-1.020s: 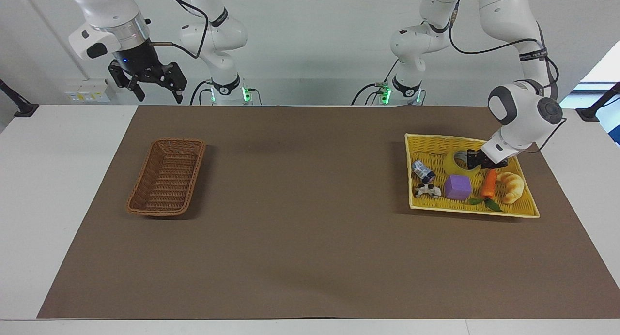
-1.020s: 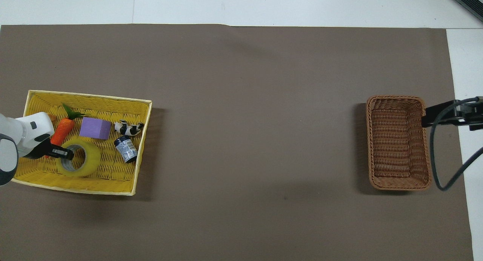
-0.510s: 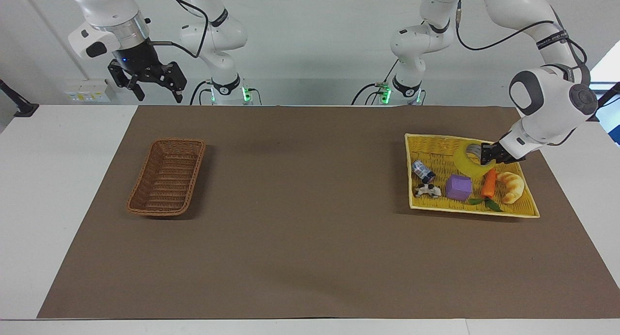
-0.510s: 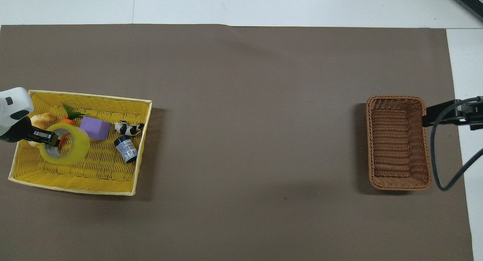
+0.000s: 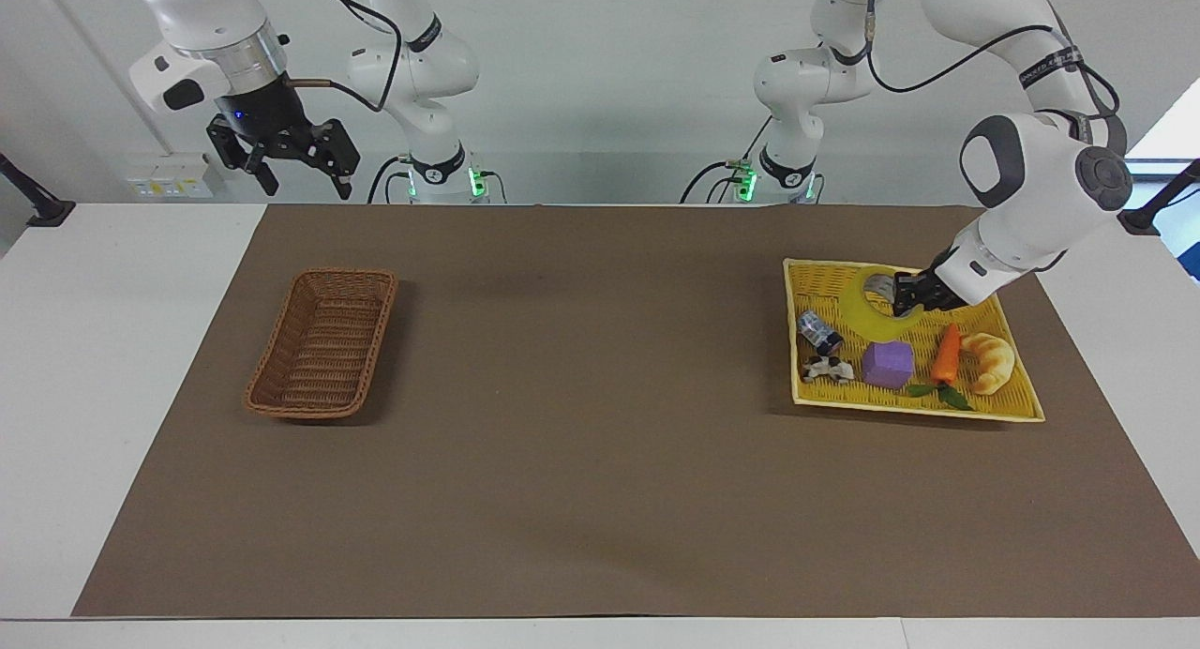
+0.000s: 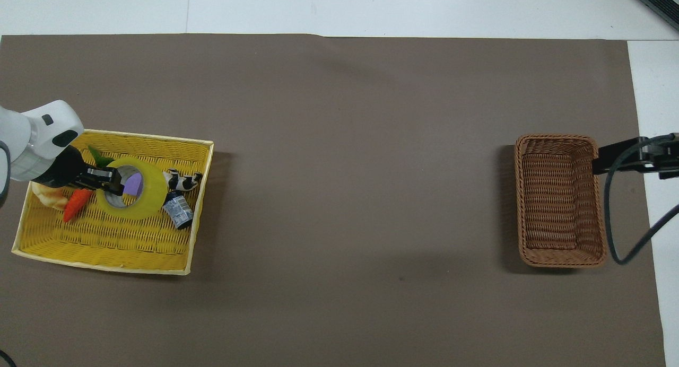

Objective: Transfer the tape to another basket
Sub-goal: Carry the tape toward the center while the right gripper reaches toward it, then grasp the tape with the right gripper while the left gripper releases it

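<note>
Tape (image 5: 867, 309) is in your left gripper (image 5: 902, 296), whose fingers are closed on the wall of the roll. It hangs lifted over the yellow tray (image 5: 1017, 407) at the left arm's end of the table, above the purple cube (image 5: 887, 363) and the small can (image 5: 818, 331). The hole of the roll looks almost straight up in the overhead view, so the roll lies nearly flat in the air.

The relation you must watch is this: the brown basket (image 5: 322, 341) stands at the right arm's end of the mat, well apart from the tape, with most of the mat's length between them. Its long axis runs from the robots' edge toward the edge away from them, so the opening is narrow in the direction of the carry.

Your right gripper (image 5: 289, 161) waits open in the air, near the table's corner beside the basket, and it is the closer one to the basket.
</note>
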Robot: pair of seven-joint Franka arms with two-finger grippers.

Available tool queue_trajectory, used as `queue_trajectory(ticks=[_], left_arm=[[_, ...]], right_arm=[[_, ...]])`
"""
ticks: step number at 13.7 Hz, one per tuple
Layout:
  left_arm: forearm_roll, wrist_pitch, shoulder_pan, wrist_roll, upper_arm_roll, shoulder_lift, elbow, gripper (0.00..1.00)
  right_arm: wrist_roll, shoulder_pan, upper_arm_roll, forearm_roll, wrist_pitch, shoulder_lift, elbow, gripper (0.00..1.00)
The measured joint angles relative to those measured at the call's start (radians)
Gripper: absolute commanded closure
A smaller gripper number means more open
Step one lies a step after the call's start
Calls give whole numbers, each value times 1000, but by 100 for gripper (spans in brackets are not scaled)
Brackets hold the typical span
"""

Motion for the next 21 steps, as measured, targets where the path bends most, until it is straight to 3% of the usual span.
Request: queue_trajectory(ticks=[2,5,11,15,21], left_arm=[[-31,0,-80,-135,-2,0,0,100],[-173,22,-207,-269,-7,-1,0,100],[-341,301,-483,-572,-9,-1,-44,100],[-500,476,-595,-619,-8,-1,-56,100],[-514,543,-705,-680,-7,7,-60,100]], right_arm=[[0,14,3,30,86,3,-57,0],[35,72,5,73,178,27,-118,0],[176,145,7,298,290,113,-135,0],[172,155,7,480,318,174,-145,0],[79,179,8,656,365,195,-199,0]])
